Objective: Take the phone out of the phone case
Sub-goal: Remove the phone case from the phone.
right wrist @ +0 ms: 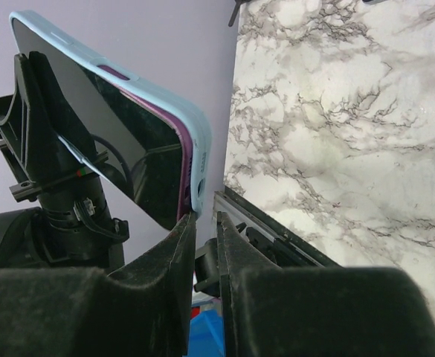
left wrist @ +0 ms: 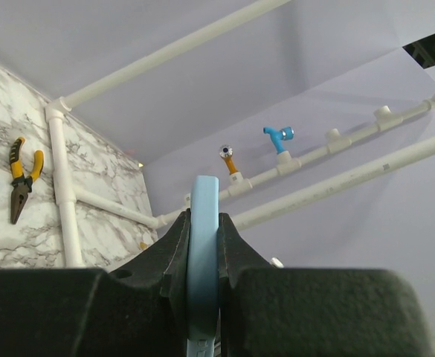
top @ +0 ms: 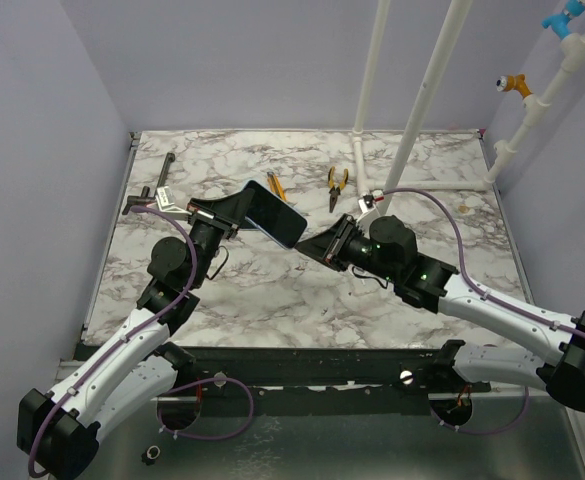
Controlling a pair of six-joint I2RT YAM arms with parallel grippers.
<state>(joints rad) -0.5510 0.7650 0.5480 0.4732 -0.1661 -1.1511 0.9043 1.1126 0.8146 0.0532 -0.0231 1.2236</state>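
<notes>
1. One phone (right wrist: 120, 141), dark glass with a purple edge, sits in its pale blue phone case (right wrist: 196, 160). The pair is held in the air above the marble table (right wrist: 336, 134), tilted with one corner low.
2. The left gripper (left wrist: 204, 227) is clamped on the phone case across its thickness, one finger on the front and one on the back, near one end. I judge this hold was chosen to leave the far end and the long rims free to be worked.
3. At the low corner the purple edge shows beside the lip of the case, so that lip looks the likeliest place to begin peeling. Whether it has already lifted there, I cannot tell.
4. The right gripper (right wrist: 204, 223) has its fingers drawn nearly together, with only a thin slit between them and nothing in it. Its tip is touching or just under that low corner. A narrow tip like this suits pushing or prying at the lip better than grasping.
5. Yellow-handled pliers (top: 338, 186) lie near the back of the table beside white pipes (top: 427, 95), well apart from both arms.
</notes>
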